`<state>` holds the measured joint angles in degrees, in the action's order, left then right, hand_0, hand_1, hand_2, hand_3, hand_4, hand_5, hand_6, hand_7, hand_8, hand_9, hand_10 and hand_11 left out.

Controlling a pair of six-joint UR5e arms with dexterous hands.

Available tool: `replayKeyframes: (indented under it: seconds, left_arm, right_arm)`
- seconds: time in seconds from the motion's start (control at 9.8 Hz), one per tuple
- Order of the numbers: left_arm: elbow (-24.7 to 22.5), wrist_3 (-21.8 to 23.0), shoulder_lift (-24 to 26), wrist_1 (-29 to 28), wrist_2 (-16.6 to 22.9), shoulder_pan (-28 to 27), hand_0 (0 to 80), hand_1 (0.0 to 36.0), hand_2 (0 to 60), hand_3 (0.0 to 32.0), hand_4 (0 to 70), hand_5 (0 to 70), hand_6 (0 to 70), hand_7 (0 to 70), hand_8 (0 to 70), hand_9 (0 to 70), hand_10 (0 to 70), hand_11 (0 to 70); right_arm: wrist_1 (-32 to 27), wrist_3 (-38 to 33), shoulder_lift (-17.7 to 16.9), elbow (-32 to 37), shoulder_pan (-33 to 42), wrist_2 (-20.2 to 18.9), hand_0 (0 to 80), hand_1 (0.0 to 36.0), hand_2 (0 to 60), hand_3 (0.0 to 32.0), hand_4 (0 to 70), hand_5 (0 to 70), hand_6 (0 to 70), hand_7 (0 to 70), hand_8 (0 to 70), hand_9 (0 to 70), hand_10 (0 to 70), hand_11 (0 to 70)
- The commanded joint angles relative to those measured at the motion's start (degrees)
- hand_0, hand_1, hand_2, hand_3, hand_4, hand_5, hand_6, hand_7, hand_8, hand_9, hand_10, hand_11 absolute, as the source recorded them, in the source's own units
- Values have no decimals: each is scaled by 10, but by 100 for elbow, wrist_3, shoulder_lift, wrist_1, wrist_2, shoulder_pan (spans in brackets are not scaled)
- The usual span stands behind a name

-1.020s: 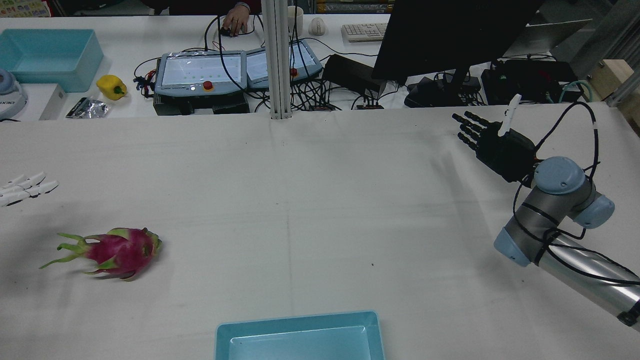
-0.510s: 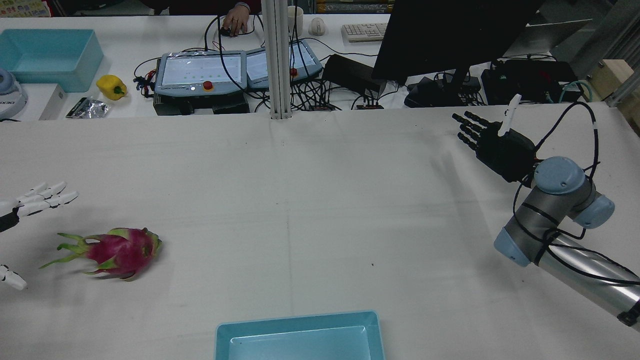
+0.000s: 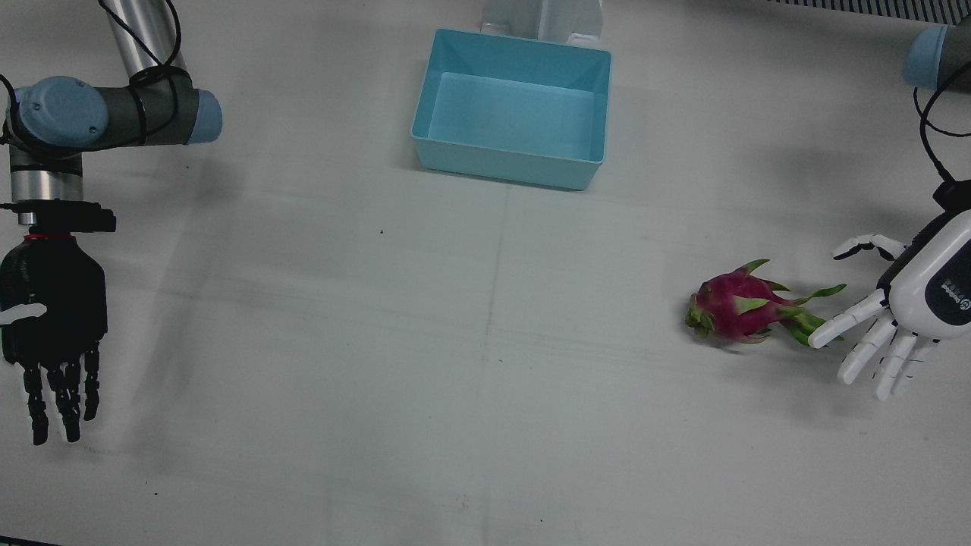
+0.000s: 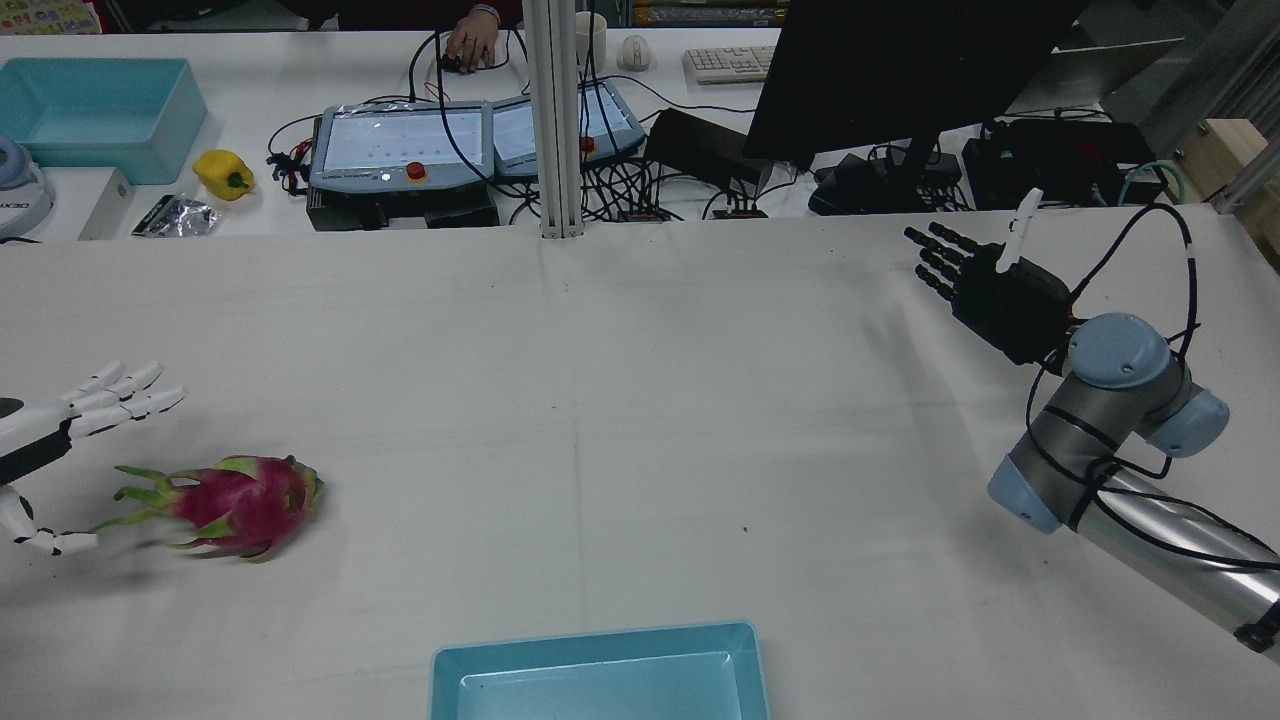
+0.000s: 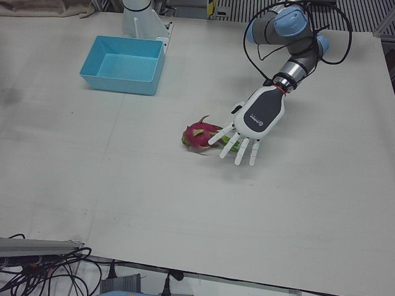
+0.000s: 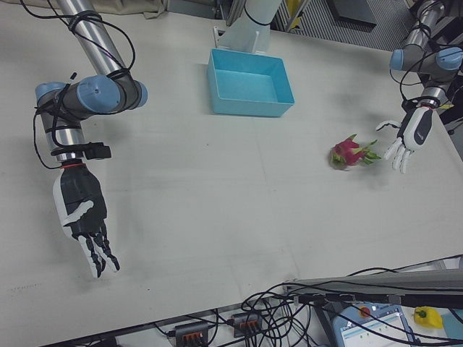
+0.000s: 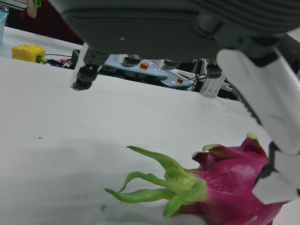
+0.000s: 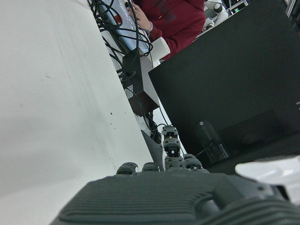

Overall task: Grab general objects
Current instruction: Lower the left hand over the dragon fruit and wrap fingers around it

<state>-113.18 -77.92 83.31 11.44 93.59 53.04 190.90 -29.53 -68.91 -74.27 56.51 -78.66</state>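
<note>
my white left hand (image 3: 903, 311) hung spread, holding nothing, just beside the leafy end of the magenta, green-tipped dragon fruit (image 3: 734, 307) lying on the white table (image 3: 485, 379); contact was unclear. my black right hand (image 3: 51, 318) hovered far off, fingers apart.

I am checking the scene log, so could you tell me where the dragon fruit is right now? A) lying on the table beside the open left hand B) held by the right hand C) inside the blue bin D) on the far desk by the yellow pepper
A: the dragon fruit lies on the table, with the open left hand spread just past its leafy end.
</note>
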Motion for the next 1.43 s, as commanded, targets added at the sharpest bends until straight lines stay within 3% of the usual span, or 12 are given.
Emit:
replayKeyframes:
  seconds: [0.0,0.31,0.51,0.61,0.71,0.92,1.22,1.33]
  left_arm:
    - [50,249,263,489,-95,-277,454,87,10,320,0,0,0,0,0,0,0,0]
    - [50,506,282,360,-86,-514,426,50,0,320,0,0,0,0,0,0,0,0]
    - [94,621,291,280,-112,-716,443,91,44,320,0,0,0,0,0,0,0,0]
    - [94,620,291,262,-226,-725,447,125,162,320,0,0,0,0,0,0,0,0]
    - [94,612,317,227,-262,-734,447,144,238,320,0,0,0,0,0,0,0,0]
    - [111,638,334,166,-288,-734,448,159,289,320,0,0,0,0,0,0,0,0]
    - [216,647,527,183,-315,-752,451,170,319,320,0,0,0,0,0,0,0,0]
    - [287,673,606,192,-323,-865,451,167,300,320,0,0,0,0,0,0,0,0]
  right_arm:
    - [0,0,0,0,0,0,0,0,0,0,0,0,0,0,0,0,0,0]
    - [0,0,0,0,0,0,0,0,0,0,0,0,0,0,0,0,0,0]
    - [0,0,0,0,0,0,0,0,0,0,0,0,0,0,0,0,0,0]
    - [0,0,0,0,0,0,0,0,0,0,0,0,0,0,0,0,0,0]
    - [0,0,0,0,0,0,0,0,0,0,0,0,0,0,0,0,0,0]
    - [0,0,0,0,0,0,0,0,0,0,0,0,0,0,0,0,0,0]
    - [0,0,0,0,0,0,0,0,0,0,0,0,0,0,0,0,0,0]
    - [0,0,0,0,0,0,0,0,0,0,0,0,0,0,0,0,0,0]
